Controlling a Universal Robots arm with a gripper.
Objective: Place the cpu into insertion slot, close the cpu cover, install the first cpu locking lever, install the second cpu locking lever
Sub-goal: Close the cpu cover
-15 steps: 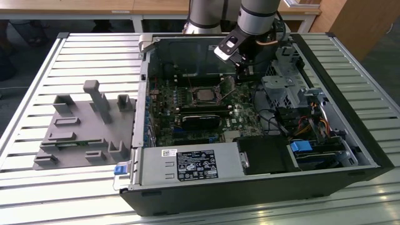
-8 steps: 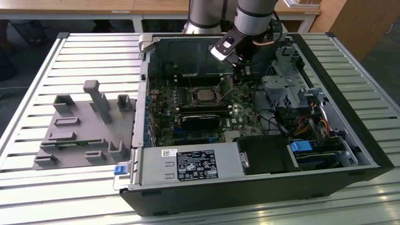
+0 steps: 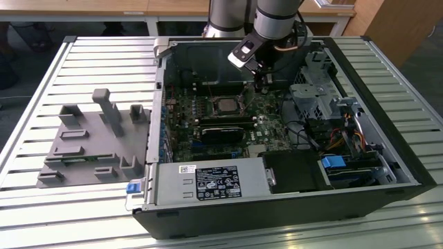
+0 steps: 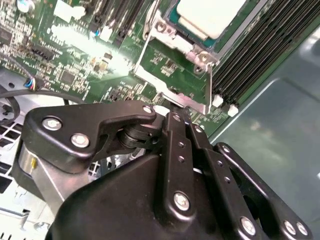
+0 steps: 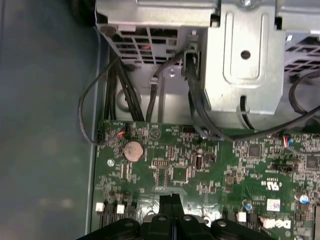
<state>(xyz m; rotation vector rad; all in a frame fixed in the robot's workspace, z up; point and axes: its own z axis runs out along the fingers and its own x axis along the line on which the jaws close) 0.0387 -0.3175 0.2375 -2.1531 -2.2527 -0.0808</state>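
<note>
The cpu [image 3: 227, 105] has a pale metal top and lies in the insertion slot on the green motherboard [image 3: 266, 122] inside the open computer case. In the second wrist view the cpu [image 4: 207, 15] lies uncovered beside the silvery cpu cover [image 4: 172, 82], which stands open. My gripper [image 3: 262, 87] hangs just off the socket's corner, toward the exterior view's right. Its black fingers [image 4: 175, 130] are pressed together low over the board by the cover's edge. In the first wrist view the gripper [image 5: 171, 200] has no gap at its tips. No thin lever sits between them.
A black graphics card [image 3: 221, 134] lies just in front of the socket. A metal drive cage [image 3: 312, 98] with black cables [image 5: 195, 100] stands at the exterior view's right. The power supply [image 3: 211, 181] fills the case's near side. A grey fixture block [image 3: 90, 140] rests on the slatted table.
</note>
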